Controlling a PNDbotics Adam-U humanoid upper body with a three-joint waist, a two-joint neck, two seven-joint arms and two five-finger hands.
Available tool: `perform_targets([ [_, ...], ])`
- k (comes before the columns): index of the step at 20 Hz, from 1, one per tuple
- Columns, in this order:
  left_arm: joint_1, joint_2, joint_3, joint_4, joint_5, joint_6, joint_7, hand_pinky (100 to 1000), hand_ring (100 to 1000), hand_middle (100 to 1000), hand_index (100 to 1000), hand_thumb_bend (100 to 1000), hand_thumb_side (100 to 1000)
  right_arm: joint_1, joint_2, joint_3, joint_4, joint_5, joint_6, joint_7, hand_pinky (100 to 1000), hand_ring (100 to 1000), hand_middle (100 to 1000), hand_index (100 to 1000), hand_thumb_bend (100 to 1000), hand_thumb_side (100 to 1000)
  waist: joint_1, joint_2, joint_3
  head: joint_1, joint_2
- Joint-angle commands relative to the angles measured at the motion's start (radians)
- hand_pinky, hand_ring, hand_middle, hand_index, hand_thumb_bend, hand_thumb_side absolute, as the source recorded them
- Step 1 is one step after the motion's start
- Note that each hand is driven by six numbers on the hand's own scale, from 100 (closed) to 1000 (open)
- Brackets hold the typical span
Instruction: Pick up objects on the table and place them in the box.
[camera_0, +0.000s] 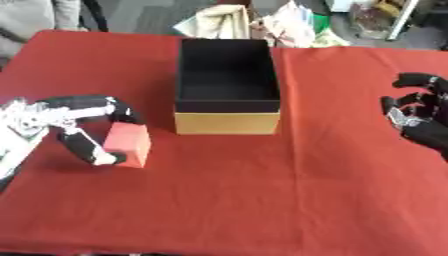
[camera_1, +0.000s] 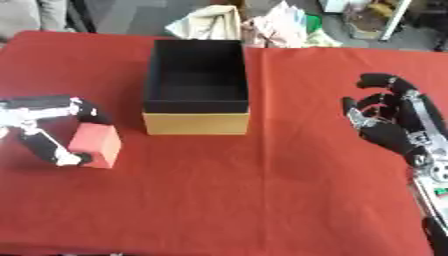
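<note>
A red block (camera_0: 129, 144) stands on the red tablecloth left of the box. My left hand (camera_0: 80, 126) comes in from the left edge, its fingers (camera_0: 114, 107) curled over the block's top and its thumb (camera_0: 92, 150) against the block's near side. The box (camera_0: 227, 89) is tan outside and black inside, open at the top, and nothing shows inside it. My right hand (camera_1: 389, 120) hovers open at the right edge, fingers relaxed, holding nothing.
The red tablecloth (camera_0: 262, 200) covers the whole table. Crumpled bags and cloth (camera_0: 254, 25) lie beyond the far edge behind the box. A person's sleeve (camera_0: 35, 15) shows at the far left corner.
</note>
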Motion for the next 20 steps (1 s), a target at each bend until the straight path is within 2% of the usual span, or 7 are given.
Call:
perform_targets([
  [1, -0.009, 0.014, 0.004, 0.005, -0.020, -0.005, -0.001, 740, 713, 591, 806, 264, 143, -0.008, -0.023, -0.008, -0.005, -0.003, -0.001, 0.002, 432, 539, 687, 770, 263, 100, 0.001, -0.013, -0.001, 0.002, 0.003],
  [4, -0.007, 0.012, 0.010, 0.006, -0.029, -0.007, 0.010, 729, 674, 505, 755, 190, 145, -0.008, -0.022, -0.009, -0.004, -0.003, -0.002, 0.002, 432, 539, 687, 770, 255, 100, 0.001, -0.013, -0.001, 0.002, 0.003],
  [8, -0.005, 0.011, 0.022, -0.006, -0.032, -0.007, 0.047, 715, 632, 435, 701, 169, 144, -0.007, -0.023, -0.010, -0.003, -0.003, -0.002, 0.002, 432, 538, 686, 770, 250, 100, 0.002, -0.013, 0.000, 0.001, 0.004],
  [15, -0.023, 0.022, 0.053, -0.062, -0.032, 0.001, 0.117, 711, 615, 409, 680, 164, 145, -0.005, -0.022, -0.010, -0.001, -0.003, -0.002, 0.002, 432, 538, 686, 770, 236, 100, 0.002, -0.016, 0.002, -0.002, 0.005],
  [20, -0.084, 0.045, 0.086, -0.114, -0.051, 0.004, 0.161, 721, 618, 410, 675, 184, 146, -0.004, -0.025, -0.010, 0.000, -0.003, -0.002, 0.003, 432, 538, 686, 771, 232, 100, 0.001, -0.020, 0.005, -0.004, 0.005],
])
